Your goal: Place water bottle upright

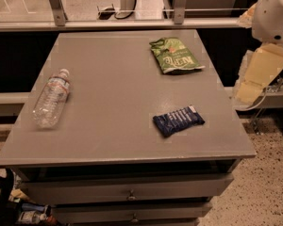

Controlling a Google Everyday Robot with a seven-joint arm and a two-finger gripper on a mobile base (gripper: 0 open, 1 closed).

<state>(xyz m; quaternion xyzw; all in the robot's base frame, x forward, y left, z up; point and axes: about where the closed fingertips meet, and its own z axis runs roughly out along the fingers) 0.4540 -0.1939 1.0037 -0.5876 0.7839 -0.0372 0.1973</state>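
You seem to be in an office or workroom, not a home. Your gripper (262,74) hangs at the right edge. Left of it stands a grey drawer cabinet (113,102); below it lies speckled hard floor (269,192); up and to its left runs a glazed partition (56,6) on metal posts.

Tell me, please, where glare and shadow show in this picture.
Camera view: soft sheen on the grey table near the blue packet; highlights glint on the lying water bottle; dark shadow beneath the top; the pincer, beyond its right edge, is brightly lit.
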